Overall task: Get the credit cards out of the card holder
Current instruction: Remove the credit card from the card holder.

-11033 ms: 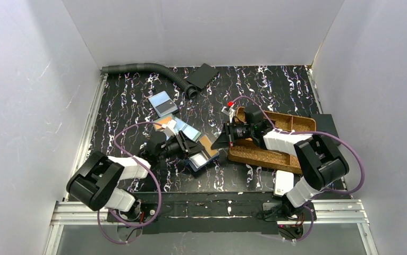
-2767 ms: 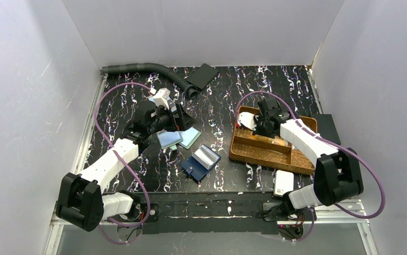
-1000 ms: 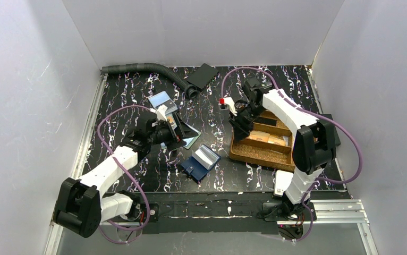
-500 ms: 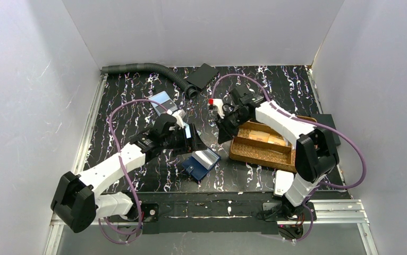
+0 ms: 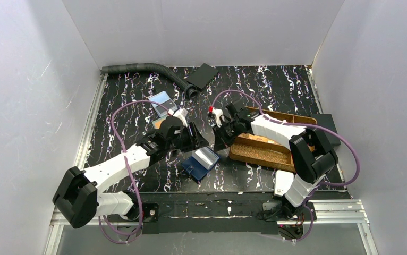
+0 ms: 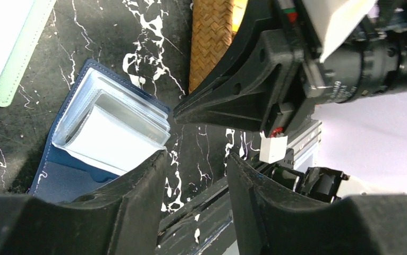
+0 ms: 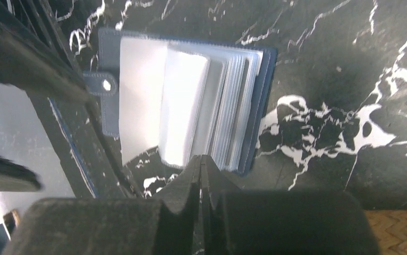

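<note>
Since a second ago, both arms have closed in over the card holder point(image 5: 200, 162), which lies where it lay on the surface. The left gripper point(image 5: 197, 138), which a second ago was over the loose cards to the holder's left, now hangs just past the holder's far-left edge. The right gripper point(image 5: 217, 139) has come off the brown woven tray point(image 5: 254, 155), which sits right of the holder. It now hangs just past the holder's far-right edge, nose to nose with the left one.

The holder lies open and flat. Its long axis runs on a diagonal from near-left to far-right, with the bare navy cover at the near-left end and the clear sleeves fanned at the far-right end. In the right wrist view its snap tab point(image 7: 106, 85) sticks out on the cover side.

The left gripper's fingers point(image 6: 137, 196) stand apart with only bare surface in the gap, and the holder point(image 6: 106, 143) lies beside them, not between. The right gripper's fingers point(image 7: 180, 196) are pressed together on nothing, their tip at the edge of the sleeves point(image 7: 185, 114). I cannot tell whether it touches them.

A blue-grey card point(image 5: 162, 101) lies well to the holder's far-left, and a teal card point(image 6: 23, 48) lies nearer on that side.
</note>
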Robot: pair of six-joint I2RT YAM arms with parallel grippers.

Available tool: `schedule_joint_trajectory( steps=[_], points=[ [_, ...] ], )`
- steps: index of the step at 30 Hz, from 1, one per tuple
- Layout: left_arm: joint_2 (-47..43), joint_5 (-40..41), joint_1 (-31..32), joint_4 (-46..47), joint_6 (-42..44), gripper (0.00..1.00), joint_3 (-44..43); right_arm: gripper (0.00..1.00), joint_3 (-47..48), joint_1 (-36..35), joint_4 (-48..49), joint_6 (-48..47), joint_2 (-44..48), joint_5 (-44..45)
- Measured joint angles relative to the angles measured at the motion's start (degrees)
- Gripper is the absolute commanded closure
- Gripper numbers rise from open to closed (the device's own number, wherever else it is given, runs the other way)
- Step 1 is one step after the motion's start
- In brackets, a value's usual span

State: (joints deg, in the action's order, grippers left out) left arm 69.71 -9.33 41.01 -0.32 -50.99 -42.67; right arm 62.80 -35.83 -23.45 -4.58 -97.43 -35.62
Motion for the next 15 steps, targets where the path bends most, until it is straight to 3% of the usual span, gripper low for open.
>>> schedule_joint_trajectory(
  steps=[8,15],
  points=[
    [2.85,4.04,1.66,2.24,-3.4,0.63,3.08,0.93,-1.87,-2.3,7.14,5.47,0.0,0.41],
    [5.4,5.39,2.04,3.28,-5.58,0.74,5.72,0.93,-3.64,-2.96,9.49,9.23,-0.61,0.26]
  ],
)
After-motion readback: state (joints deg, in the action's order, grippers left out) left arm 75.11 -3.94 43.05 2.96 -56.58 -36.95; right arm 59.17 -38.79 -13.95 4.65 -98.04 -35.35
